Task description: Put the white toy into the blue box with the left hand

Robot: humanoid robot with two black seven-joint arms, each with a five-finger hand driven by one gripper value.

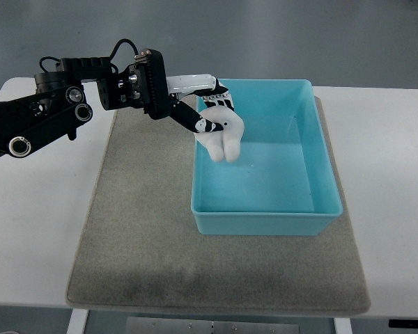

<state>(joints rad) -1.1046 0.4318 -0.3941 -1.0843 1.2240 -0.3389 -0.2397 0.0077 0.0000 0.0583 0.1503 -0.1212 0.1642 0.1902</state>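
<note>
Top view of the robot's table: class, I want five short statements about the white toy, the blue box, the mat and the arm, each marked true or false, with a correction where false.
1. The left hand holds the white toy in its fingers. True.
2. The white toy lies on the grey mat. False: it is held over the left part of the blue box.
3. The blue box stands on the grey mat. True.
4. A right arm reaches in from the right edge. False: only the left arm shows.
5. The blue box already contains several toys. False: no toy lies on its floor.
</note>
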